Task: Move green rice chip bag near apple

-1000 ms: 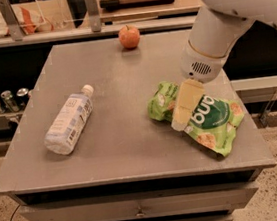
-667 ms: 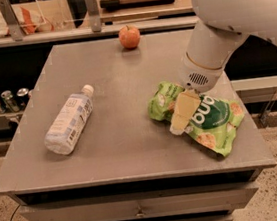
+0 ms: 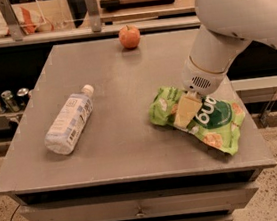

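Observation:
The green rice chip bag (image 3: 215, 123) lies crinkled on the right part of the grey table (image 3: 115, 85), its dark green round logo facing up. My gripper (image 3: 186, 112) comes down from the white arm at the upper right and sits on the bag's left half, in contact with it. The apple (image 3: 129, 36), small and orange-red, stands at the table's far edge near the middle, well apart from the bag.
A clear plastic bottle (image 3: 69, 122) with a white cap lies on its side on the table's left part. Several cans (image 3: 1, 101) stand on a low shelf to the left. A counter with a rail runs behind the table.
My gripper has sunk a little lower onto the bag. The bag has shifted and crumpled slightly; the apple and bottle have not moved.

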You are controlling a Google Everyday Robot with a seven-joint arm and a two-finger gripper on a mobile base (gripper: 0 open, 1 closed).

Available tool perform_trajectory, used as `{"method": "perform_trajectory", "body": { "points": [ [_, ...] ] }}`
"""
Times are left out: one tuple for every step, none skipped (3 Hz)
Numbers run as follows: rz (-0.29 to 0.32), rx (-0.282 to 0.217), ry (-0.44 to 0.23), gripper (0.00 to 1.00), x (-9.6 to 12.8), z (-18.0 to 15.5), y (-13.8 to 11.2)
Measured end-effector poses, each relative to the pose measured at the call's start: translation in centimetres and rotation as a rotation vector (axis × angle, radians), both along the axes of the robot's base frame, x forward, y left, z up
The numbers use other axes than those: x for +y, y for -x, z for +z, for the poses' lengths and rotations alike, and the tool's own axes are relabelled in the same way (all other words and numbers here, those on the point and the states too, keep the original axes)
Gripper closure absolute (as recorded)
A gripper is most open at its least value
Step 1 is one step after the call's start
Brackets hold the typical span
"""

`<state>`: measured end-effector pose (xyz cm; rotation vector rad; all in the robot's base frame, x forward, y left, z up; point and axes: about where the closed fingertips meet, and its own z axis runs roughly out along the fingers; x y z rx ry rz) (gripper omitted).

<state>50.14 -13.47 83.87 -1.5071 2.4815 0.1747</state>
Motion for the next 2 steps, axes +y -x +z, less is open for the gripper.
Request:
{"method": "perform_trajectory", "body": {
  "points": [
    [-0.004,-0.034,0.009,0.88,-0.8,1.2,-0.7],
    [-0.002,-0.067,0.005,1.0,-1.3,2.8,-1.2]
  ]
}}
